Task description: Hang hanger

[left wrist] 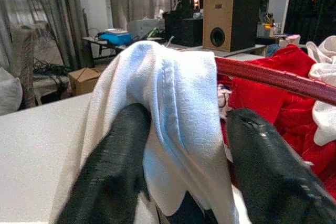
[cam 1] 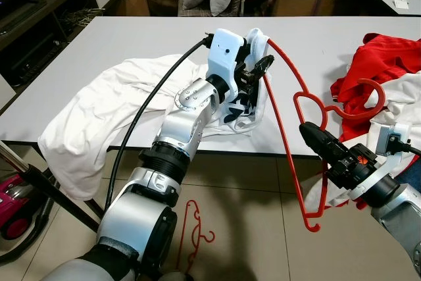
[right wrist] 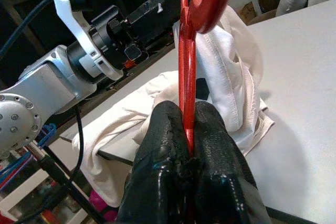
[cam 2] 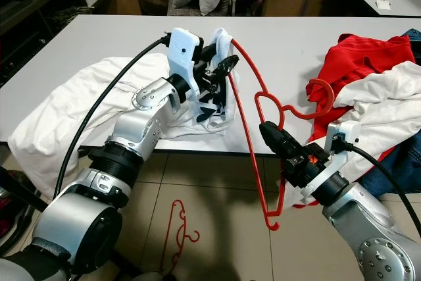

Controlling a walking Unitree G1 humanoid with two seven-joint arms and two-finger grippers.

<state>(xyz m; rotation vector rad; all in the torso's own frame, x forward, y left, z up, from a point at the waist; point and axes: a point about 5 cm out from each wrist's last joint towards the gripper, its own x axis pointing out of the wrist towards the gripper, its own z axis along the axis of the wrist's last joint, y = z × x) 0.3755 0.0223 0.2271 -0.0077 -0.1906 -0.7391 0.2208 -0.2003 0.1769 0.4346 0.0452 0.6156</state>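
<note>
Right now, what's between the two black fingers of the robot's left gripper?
A fold of the white shirt, loose in the open left gripper, seen in the left wrist view.

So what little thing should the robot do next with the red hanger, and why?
Probably the right gripper should slide the red hanger further into the white shirt. Its fingers are shut on the hanger, whose upper end is just at the collar that hangs on it above the table.
</note>
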